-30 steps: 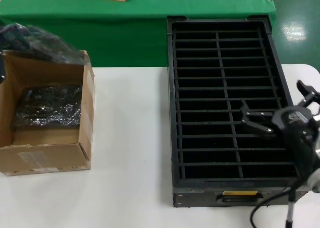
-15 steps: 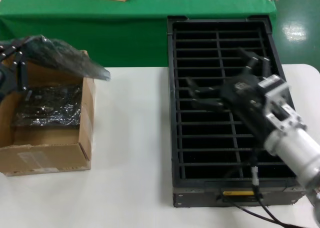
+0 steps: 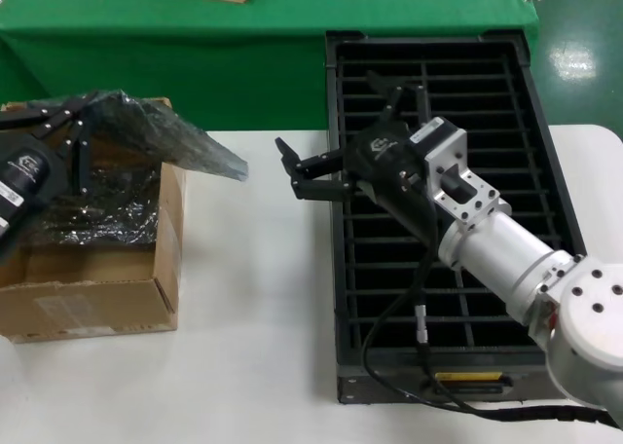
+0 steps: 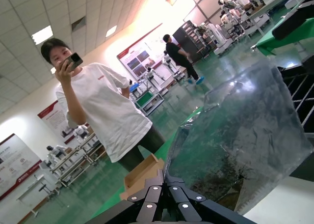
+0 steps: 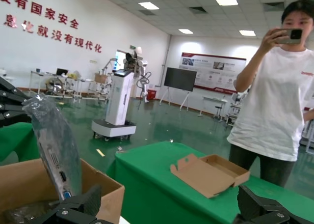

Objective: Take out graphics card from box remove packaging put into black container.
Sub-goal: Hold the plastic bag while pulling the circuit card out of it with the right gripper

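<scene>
Head view had the left gripper [image 3: 58, 142] clamped on the bagged graphics card [image 3: 165, 137] at left above the box [image 3: 97, 298], while mid-frame the right gripper [image 3: 311, 176], spread wide and empty, needed to pinch only the packaging's [image 3: 219, 162] free end.

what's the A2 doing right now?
Unboxing graphics cards. The left gripper holds one bagged graphics card above the box, where another bagged card lies. The right gripper, fingers open, reaches over the table toward the held card. The black container has nothing in its slots.
</scene>
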Controlling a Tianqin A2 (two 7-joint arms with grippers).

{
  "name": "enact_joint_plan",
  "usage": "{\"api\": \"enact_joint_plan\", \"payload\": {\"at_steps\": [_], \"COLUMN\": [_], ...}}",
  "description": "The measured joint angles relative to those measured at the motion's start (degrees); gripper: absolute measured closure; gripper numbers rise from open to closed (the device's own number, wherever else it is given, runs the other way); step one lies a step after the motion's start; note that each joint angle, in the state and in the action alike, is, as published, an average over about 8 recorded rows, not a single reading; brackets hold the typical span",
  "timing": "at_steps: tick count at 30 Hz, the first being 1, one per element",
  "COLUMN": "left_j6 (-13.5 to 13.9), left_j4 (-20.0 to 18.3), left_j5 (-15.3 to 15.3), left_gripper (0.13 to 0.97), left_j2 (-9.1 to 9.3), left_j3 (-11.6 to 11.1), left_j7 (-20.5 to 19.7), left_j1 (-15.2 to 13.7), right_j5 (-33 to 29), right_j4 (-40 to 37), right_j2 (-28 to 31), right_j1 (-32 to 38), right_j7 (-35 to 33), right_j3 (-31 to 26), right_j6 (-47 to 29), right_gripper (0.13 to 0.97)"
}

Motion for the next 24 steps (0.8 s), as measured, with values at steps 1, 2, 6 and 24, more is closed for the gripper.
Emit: {"api": "enact_joint_plan", "payload": {"at_steps": [1, 2, 6, 24], "left_j6": [0.1, 0.2, 0.5, 0.3], "left_j4": [0.1, 0.2, 0.5, 1.7], "left_j5": [0.0, 0.0, -0.1, 0.1], "left_gripper": [0.958, 0.958, 0.958, 0.958], "left_j2": [0.14, 0.26, 0.76, 2.47], "left_j3": [0.0, 0.1, 0.3, 1.2], "left_j7": [0.1, 0.2, 0.5, 0.8], "left_j1": [0.0, 0.0, -0.1, -2.0], "right_j5": [-0.5, -1.1, -3.4, -14.1], "right_j4": [-0.4, -0.7, -2.2, -1.8], "right_j2": [-0.4, -0.9, -2.7, -6.5], "right_j1": [0.2, 0.4, 1.0, -0.3], "right_j7": [0.3, 0.6, 1.8, 9.0], "right_j3": [0.1, 0.2, 0.6, 1.7], "right_j6": [-0.5, -0.9, -2.9, -7.7], "right_gripper": [0.134, 0.136, 0.146, 0.366]}}
